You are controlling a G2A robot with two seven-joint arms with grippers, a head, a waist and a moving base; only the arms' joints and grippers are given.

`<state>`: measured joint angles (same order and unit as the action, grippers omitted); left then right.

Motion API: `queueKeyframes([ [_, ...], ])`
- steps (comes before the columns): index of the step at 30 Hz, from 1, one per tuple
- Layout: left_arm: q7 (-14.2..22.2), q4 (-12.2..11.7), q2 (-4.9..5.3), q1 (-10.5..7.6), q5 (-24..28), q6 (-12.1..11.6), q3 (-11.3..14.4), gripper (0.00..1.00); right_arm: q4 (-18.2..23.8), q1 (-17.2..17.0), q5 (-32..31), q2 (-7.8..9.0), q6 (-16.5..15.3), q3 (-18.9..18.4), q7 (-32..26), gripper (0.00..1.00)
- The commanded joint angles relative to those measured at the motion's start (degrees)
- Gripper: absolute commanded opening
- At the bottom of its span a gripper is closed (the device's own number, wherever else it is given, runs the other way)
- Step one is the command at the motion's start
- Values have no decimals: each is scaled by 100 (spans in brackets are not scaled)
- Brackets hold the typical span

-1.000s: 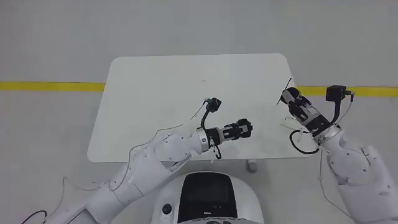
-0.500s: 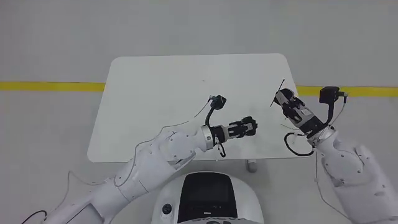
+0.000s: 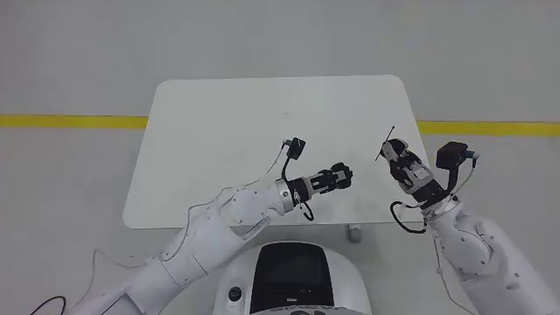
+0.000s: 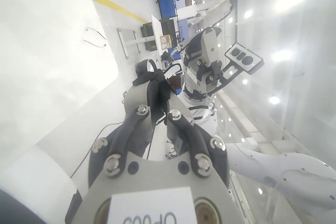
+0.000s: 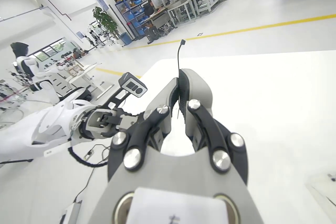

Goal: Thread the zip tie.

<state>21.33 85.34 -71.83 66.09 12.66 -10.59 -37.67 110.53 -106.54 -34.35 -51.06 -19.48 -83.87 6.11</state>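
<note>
Above the white worktop (image 3: 227, 131), the right hand (image 5: 180, 89) is clamping the zip tie (image 5: 178, 57); the left hand (image 4: 158, 89) is hovering closed.

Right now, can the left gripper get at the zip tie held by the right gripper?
No. The zip tie sticks out past the right gripper, and the gap to the left gripper looks free; but that gripper is already holding a black object.

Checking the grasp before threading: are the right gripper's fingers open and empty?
No: the right gripper is shut on a thin black plastic zip tie, whose head end sticks out past the fingertips.
</note>
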Motion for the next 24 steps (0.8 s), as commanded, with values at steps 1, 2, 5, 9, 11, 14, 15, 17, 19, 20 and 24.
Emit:
queueKeyframes([
  [1, 0, -33, -15, -18, -23, 24, 19, 0, -38, -2, -129, 55, 0, 159, 323, 0],
  [2, -17, -49, -22, -35, -68, 36, 26, 0, -70, 13, -194, 93, 0, 254, 464, 0],
  [5, -88, -26, -27, -55, -175, -28, 21, 0, -80, 63, -297, 161, 0, 402, 746, 0],
  [9, -88, -26, -27, -55, -175, -28, 21, 0, -80, 63, -297, 161, 0, 402, 746, 0],
  [11, -88, -26, -27, -55, -175, -28, 21, 0, -80, 63, -297, 161, 0, 402, 746, 0],
  [14, -143, -62, -30, -5, -209, -22, 18, 0, -88, 92, -369, 155, 20, 407, 663, 0],
  [15, -113, -84, -33, 1, -173, -67, 13, 0, -94, 109, -413, 147, 4, 413, 656, 0],
  [17, 9, -194, -37, 11, -67, -253, -3, 0, -102, 116, -466, 129, 0, 503, 704, 0],
  [19, 36, -295, -43, 2, -28, -307, -23, 0, -126, 138, -506, 121, 0, 573, 767, 0],
  [20, 105, -305, -43, -13, -103, -411, -10, 0, -135, 144, -528, 119, 0, 638, 809, 0],
  [24, 254, -464, -20, -16, -255, -708, -59, 0, -214, 203, -501, 144, 0, 828, 824, 0],
])
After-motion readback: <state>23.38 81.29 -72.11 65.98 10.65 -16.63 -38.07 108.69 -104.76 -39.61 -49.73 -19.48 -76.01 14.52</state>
